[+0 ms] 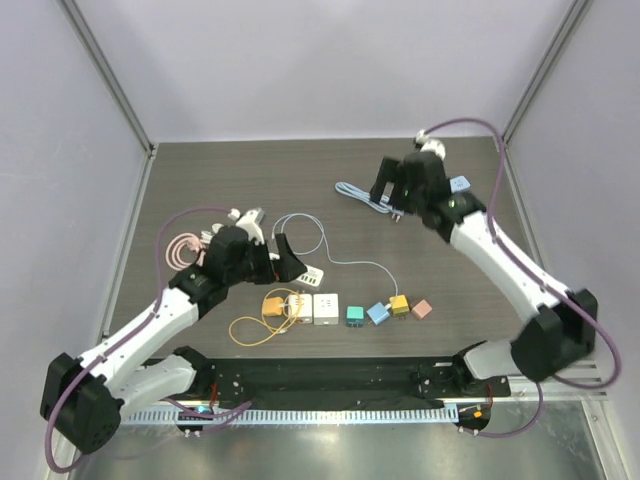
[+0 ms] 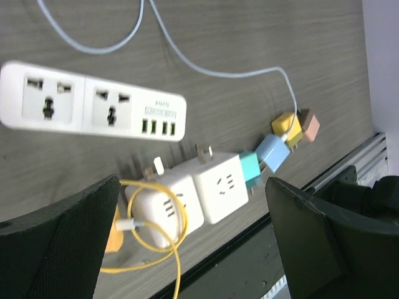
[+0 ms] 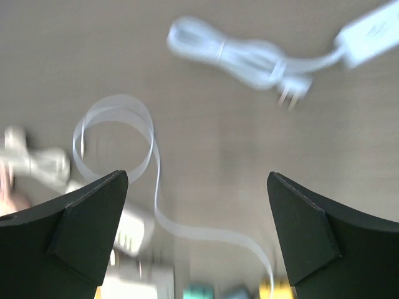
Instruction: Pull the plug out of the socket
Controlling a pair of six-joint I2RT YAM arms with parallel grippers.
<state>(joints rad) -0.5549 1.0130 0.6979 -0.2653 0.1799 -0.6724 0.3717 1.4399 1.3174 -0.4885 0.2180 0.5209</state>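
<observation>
Plug [image 2: 218,187], a white cube, lies near the front middle of the table [image 2: 299,37], prongs bare, just beside the socket strip [image 2: 93,103] with its 2 outlets but apart from it. Another white cube [image 2: 163,210] carrying a yellow cable [image 2: 179,268] sits beside it. The left gripper [image 2: 192,182] hangs above them, jaws spread wide. The right gripper [image 3: 196,177], also spread, hovers at the far right over a coiled light-blue cable [image 3: 240,56].

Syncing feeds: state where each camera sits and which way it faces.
Top external: above and behind the bases, facing down at the table; both arms show.
Left wrist: behind the open left gripper, which frames the power strip and cube adapters below.
Right wrist: behind the open right gripper, which frames a bundled cable below.
Shared: both wrist views catch the thin white cord.
</observation>
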